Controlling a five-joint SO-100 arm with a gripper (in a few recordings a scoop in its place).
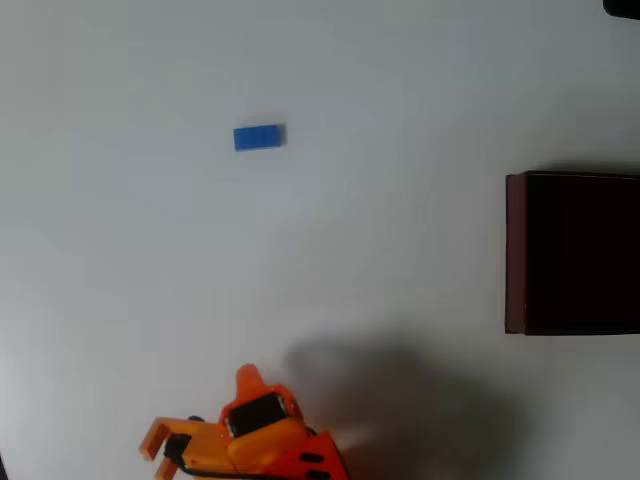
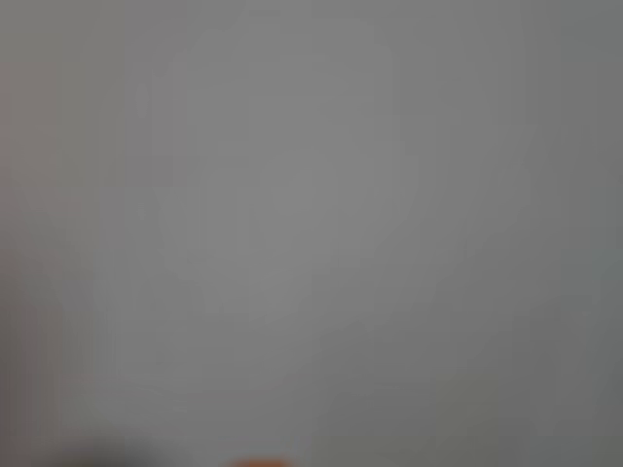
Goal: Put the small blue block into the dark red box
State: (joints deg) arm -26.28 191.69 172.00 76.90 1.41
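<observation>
The small blue block (image 1: pixel 259 137) lies flat on the white table in the upper left of the overhead view, its long side running left to right. The dark red box (image 1: pixel 516 252) stands at the right edge, partly cut off, with thin maroon walls and a nearly black inside. My orange gripper (image 1: pixel 243 385) sits low at the bottom edge, folded over the arm, far below the block and well left of the box. Nothing shows between its fingers, and how the jaws stand is unclear. The wrist view is a grey blur with an orange sliver (image 2: pixel 258 463) at the bottom.
The white table (image 1: pixel 400 120) spreads between block, box and arm. A soft dark shadow (image 1: pixel 400 390) lies to the right of the arm. A small dark thing (image 1: pixel 622 6) shows at the top right corner.
</observation>
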